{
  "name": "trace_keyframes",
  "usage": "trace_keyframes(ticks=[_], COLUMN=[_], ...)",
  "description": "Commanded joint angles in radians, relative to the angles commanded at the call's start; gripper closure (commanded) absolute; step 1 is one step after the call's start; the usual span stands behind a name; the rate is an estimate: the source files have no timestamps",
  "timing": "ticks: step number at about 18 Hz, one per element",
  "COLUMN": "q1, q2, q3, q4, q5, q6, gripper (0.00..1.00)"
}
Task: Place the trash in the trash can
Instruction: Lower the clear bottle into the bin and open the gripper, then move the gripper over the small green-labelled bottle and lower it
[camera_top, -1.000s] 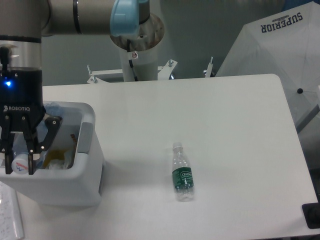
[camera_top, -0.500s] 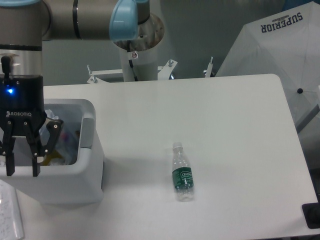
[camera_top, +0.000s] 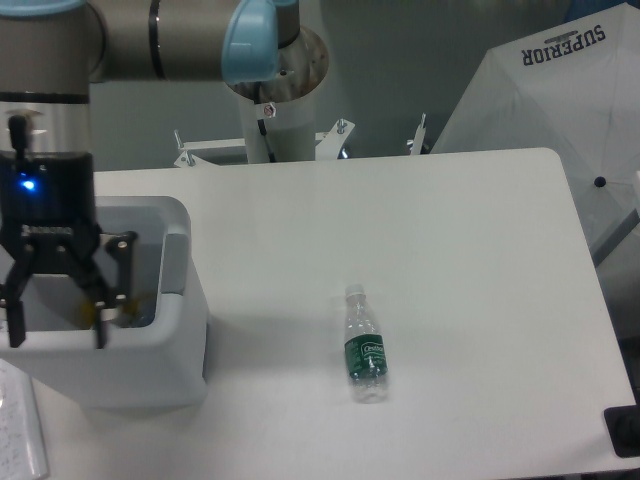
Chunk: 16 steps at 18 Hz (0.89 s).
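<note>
The black two-finger tool (camera_top: 57, 335) is seen spread wide over the boxy white plastic trash can (camera_top: 150, 375), with nothing held between its fingers; a second ago a white-capped bottle was gripped there, and the fingers have been opened further since. That longer bottle is judged to have been dropped into the can, though it cannot be made out inside now. The shorter clear plastic bottle with the dark green label (camera_top: 365, 345) is left lying on the white worktop (camera_top: 450, 250), well apart from the can, unmoved. One piece of trash is therefore taken as delivered, and one is yet to be fetched.
</note>
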<state>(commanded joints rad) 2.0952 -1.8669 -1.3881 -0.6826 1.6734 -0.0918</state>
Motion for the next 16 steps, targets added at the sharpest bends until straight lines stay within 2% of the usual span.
trace_keyframes(ticks=[3, 7, 9, 11, 13, 16], q1=[0.11, 0.227, 0.265, 0.273, 0.301, 0.322], q2=[0.003, 0.003, 0.002, -0.009, -0.034, -0.107], q3=[-0.052, -0.153, -0.202, -0.244, -0.255, -0.241], q4=[-0.002, -0.005, -0.006, -0.006, -0.006, -0.008], q5=[0.003, 0.0, 0.0, 0.008, 0.006, 0.008], q6=[-0.04, -0.031, -0.014, 0.035, 0.101, 0.148], gripper=[0.0, 0.0, 0.0, 0.0, 0.0, 0.0])
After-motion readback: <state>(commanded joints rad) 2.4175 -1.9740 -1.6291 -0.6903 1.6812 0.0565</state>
